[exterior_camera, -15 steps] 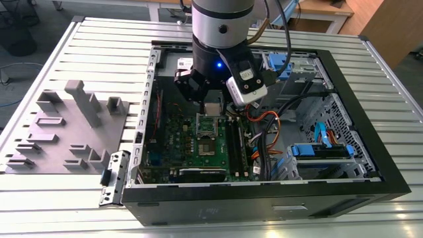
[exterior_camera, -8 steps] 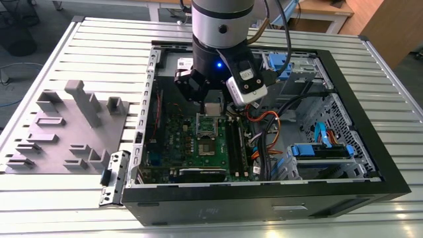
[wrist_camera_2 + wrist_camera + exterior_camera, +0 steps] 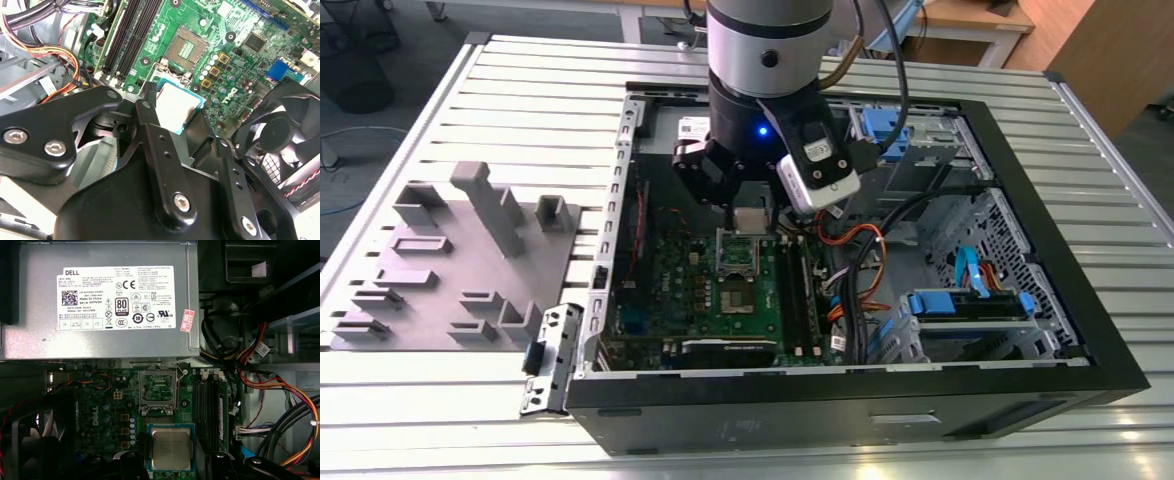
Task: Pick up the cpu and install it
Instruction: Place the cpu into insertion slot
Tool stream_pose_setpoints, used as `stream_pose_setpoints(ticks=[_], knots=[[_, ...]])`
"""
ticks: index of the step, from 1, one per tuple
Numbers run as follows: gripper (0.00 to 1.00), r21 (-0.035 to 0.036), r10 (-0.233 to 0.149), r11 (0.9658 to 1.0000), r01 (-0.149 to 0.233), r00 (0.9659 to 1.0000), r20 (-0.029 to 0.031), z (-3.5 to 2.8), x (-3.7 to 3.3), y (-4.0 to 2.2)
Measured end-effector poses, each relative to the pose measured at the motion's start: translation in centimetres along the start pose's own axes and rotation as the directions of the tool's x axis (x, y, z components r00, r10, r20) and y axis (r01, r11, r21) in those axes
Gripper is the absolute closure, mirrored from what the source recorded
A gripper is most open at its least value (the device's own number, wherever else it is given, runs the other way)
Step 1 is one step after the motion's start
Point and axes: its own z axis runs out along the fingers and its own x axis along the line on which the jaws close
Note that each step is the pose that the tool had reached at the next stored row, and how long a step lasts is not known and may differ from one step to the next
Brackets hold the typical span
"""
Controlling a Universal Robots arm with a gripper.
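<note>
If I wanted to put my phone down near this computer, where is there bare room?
In the exterior view, bare slats of the table lie behind the grey tray and along the edge in front of it. Inside the computer case it is crowded: cables, and the gripper holding the cpu over the motherboard.

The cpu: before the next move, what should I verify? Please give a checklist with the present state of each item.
1. cpu gripped between the jaws: ok.
2. Socket uncovered, contacts exposed: ok.
3. cpu seated in the socket: not ok, it hangs above the motherboard.
4. cpu centred over the socket: cannot tell; both wrist views show it offset.
5. Cables away from the socket: ok.
6. cpu orientation matched to the socket: cannot tell.
</note>
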Motion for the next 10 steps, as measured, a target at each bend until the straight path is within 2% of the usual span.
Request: stream_pose_setpoints(ticks=[10], knots=[[0.53,0.0007,0.002,1.0,-0.002,1.0,0.0051,0.0,0.0,0.0]])
